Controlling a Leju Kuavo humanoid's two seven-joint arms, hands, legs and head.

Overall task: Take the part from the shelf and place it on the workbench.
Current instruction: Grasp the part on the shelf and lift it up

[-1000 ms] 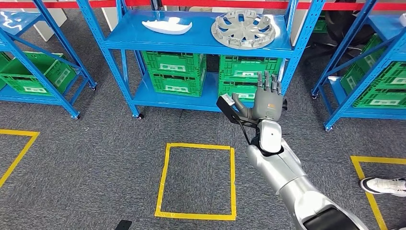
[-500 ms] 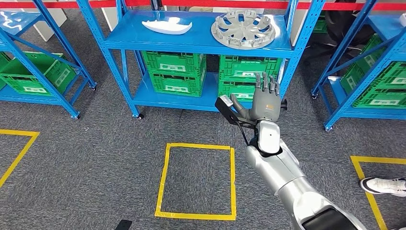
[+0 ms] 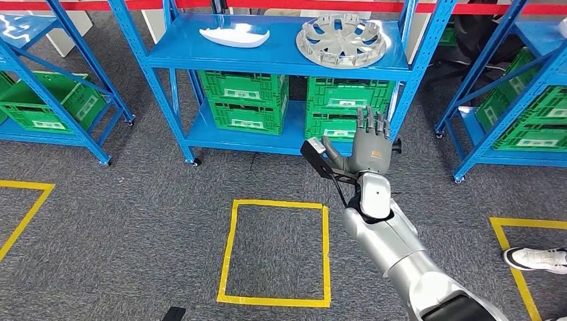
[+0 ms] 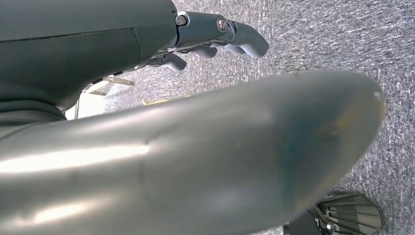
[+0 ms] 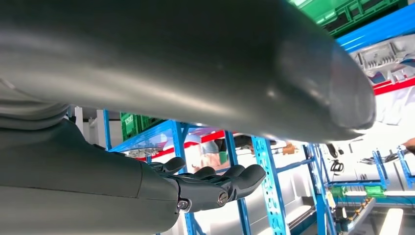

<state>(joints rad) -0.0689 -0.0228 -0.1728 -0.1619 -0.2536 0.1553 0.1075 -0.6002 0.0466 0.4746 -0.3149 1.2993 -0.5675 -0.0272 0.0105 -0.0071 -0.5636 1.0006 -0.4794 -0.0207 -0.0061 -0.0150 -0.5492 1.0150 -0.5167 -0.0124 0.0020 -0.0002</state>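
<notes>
Wheel cover (image 3: 343,41) shelved; right robot hand (image 3: 371,148) open, empty.

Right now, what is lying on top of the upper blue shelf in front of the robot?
A white curved part and a grey round wheel cover lie on the upper shelf. Whatever is beneath the cover is hidden.

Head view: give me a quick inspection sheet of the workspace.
Surface: grey carpet with yellow tape square.
Job's things: wheel cover and white part lie apart on the upper shelf.
Clutter: green crates on the lower shelf.
Hands: right hand raised, fingers spread, holding nothing; left hand holds nothing.
Cables: a thin black one along the right wrist.
Surroundings: more blue racks; a person's shoe at right.
</notes>
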